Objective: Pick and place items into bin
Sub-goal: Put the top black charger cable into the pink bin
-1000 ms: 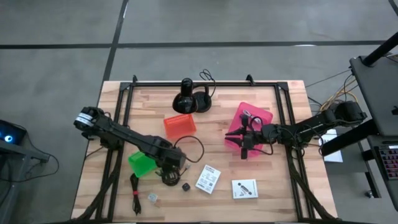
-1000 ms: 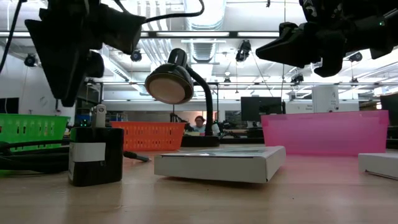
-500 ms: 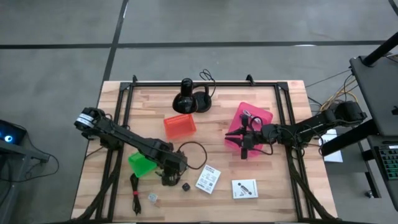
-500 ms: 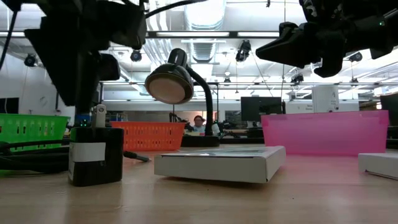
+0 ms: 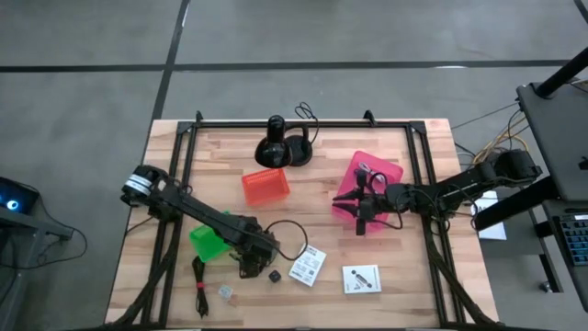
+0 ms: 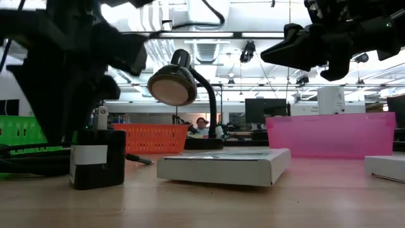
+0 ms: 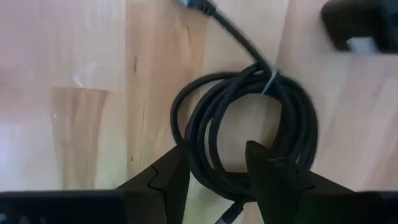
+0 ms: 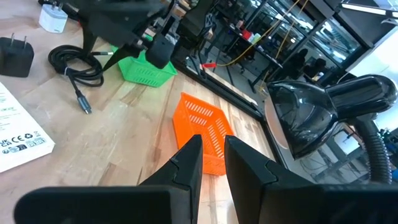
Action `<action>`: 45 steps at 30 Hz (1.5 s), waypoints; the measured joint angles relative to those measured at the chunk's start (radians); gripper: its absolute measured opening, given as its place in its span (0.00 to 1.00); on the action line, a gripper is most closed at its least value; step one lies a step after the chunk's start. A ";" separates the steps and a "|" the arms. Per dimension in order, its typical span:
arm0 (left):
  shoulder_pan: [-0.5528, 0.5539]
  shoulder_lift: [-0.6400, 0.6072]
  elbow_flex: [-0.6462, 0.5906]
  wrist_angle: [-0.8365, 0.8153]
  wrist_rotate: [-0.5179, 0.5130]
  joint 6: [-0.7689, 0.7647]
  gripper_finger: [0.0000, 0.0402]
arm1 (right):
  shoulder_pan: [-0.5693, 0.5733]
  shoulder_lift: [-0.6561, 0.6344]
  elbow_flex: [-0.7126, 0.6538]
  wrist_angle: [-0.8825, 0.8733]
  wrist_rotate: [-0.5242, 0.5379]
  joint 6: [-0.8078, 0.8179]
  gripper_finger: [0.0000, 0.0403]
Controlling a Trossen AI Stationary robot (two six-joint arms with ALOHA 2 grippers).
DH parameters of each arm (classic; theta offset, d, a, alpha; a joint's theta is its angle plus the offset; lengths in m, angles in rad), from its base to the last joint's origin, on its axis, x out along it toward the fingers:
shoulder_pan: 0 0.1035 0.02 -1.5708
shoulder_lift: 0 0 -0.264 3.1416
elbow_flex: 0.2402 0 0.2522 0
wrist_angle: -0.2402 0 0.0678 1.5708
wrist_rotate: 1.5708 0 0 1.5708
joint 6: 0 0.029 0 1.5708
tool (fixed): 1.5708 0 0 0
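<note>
The black coiled cable lies flat on the wood between the green bin and the tiny black cube. My left gripper points down over it, open. One finger stands outside the coil's ring and the other inside, with one side of the coil between them. I cannot tell whether they touch it. Two white printed cards lie toward the near edge. My right gripper hangs level above the pink bin, slightly open, with nothing between its fingers.
An orange bin stands mid-table, and a black round-based lamp with its cord stands at the far edge. A dark strap and a small clear piece lie near the front left corner. A black frame borders the table.
My left gripper has sunk toward the coiled cable, rolling somewhat about its own axis, and now stands low over the coil. Its fingers have kept the same gap. The cable, the cube and the cards have not moved.
</note>
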 joint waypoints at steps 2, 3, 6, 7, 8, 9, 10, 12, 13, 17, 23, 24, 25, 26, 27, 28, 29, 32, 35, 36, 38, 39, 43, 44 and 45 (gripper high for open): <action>0.000 0.015 0.000 -0.005 0.005 0.000 0.35 | -0.001 0.000 0.000 0.000 0.000 0.000 0.14; 0.000 0.021 0.000 -0.004 0.005 0.000 0.35 | -0.001 0.000 0.000 0.000 0.000 0.000 0.14; 0.000 0.037 0.000 -0.003 0.004 0.000 0.35 | -0.001 0.000 0.000 0.000 0.000 0.000 0.14; 0.000 0.044 0.000 -0.003 0.003 0.000 0.35 | -0.001 0.000 0.000 0.000 0.000 0.000 0.14; 0.000 0.051 0.000 -0.004 0.003 0.000 0.35 | -0.001 0.000 0.000 0.000 0.000 0.000 0.14; 0.000 0.057 0.000 -0.004 0.002 0.000 0.35 | -0.002 0.000 0.000 0.000 0.000 0.000 0.14; 0.000 0.062 0.000 -0.003 0.002 0.000 0.35 | -0.001 0.000 0.000 0.000 0.000 0.000 0.14; 0.000 0.071 0.002 -0.004 0.001 0.005 0.35 | -0.001 0.000 0.000 0.000 0.000 0.000 0.14; 0.000 0.074 0.002 -0.004 0.001 0.007 0.35 | -0.001 0.000 0.000 0.000 0.000 0.000 0.14; 0.000 0.071 0.003 -0.004 -0.005 0.005 0.35 | -0.001 0.000 0.000 0.000 0.000 0.001 0.14; 0.000 0.067 0.001 -0.004 -0.015 0.000 0.29 | -0.001 0.000 0.000 0.000 0.000 0.001 0.14; 0.000 0.067 0.001 -0.005 -0.017 0.000 0.27 | -0.001 0.000 0.000 0.000 0.000 0.001 0.14; 0.000 0.067 0.001 -0.005 -0.018 0.001 0.25 | -0.001 0.000 0.000 0.000 0.000 0.001 0.14; 0.001 0.067 0.001 -0.005 -0.019 0.007 0.23 | -0.002 0.000 0.000 0.000 0.000 0.001 0.14; 0.000 0.067 0.001 -0.005 -0.021 0.021 0.20 | -0.001 0.000 0.000 0.000 0.000 0.001 0.14; 0.000 0.067 0.001 -0.005 -0.020 0.032 0.17 | -0.001 0.000 0.000 -0.001 0.000 0.001 0.14; 0.000 0.067 0.001 -0.004 -0.013 0.044 0.15 | -0.002 0.000 0.000 -0.001 0.000 0.001 0.14; 0.000 0.067 0.001 -0.004 -0.003 0.058 0.06 | -0.002 0.000 0.000 -0.001 0.000 0.001 0.14; 0.000 0.066 0.001 -0.012 0.004 0.052 0.03 | -0.001 0.000 0.000 -0.001 0.000 0.001 0.14; 0.000 0.066 0.001 -0.023 0.007 0.051 0.03 | -0.001 0.000 0.000 -0.001 0.000 0.001 0.14; 0.000 0.066 0.000 -0.049 0.013 0.051 0.03 | -0.002 0.000 0.000 -0.001 0.000 0.001 0.14; -0.001 0.066 0.000 -0.062 0.014 0.050 0.03 | -0.002 0.000 0.000 -0.001 0.000 0.001 0.14; -0.001 0.060 0.003 -0.118 0.013 0.051 0.03 | -0.002 0.000 0.000 -0.001 0.000 0.001 0.14; -0.001 0.055 0.003 -0.111 0.012 0.051 0.03 | -0.001 0.000 0.000 -0.001 -0.001 0.001 0.14; -0.001 0.047 0.004 -0.108 0.012 0.051 0.03 | -0.001 0.000 0.000 -0.002 -0.001 0.001 0.14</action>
